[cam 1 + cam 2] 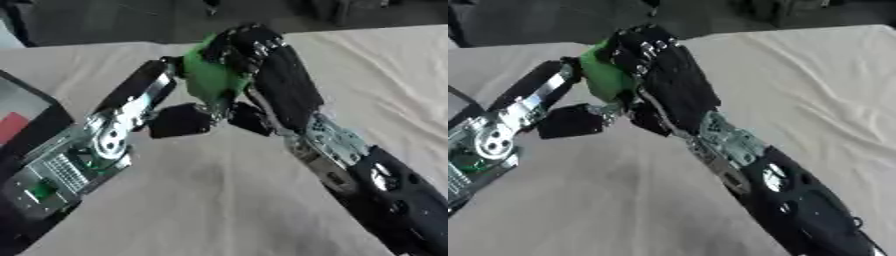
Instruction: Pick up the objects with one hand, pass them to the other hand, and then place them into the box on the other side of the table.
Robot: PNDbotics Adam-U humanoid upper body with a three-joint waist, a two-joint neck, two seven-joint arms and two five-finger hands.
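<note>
Green object is up off the table, sandwiched between both hands mid-handover. I read it as a rigid, cube-shaped green block, roughly equal on all sides; can't name it any closer than that. My right robot hand sits just right of the object, fingers curled over its top and far side, so it's holding it. My left robot hand comes in just left of the object, touching its left edge, thumb below it; fingers look fairly straight against it rather than wrapped, though the blur makes that shaky. Both hands equally near, object directly between them. Next move, I judge, turns on the left closing round the lower half before the right lets go. Dark box with red inside lies well left of the object, beyond the left arm.
</note>
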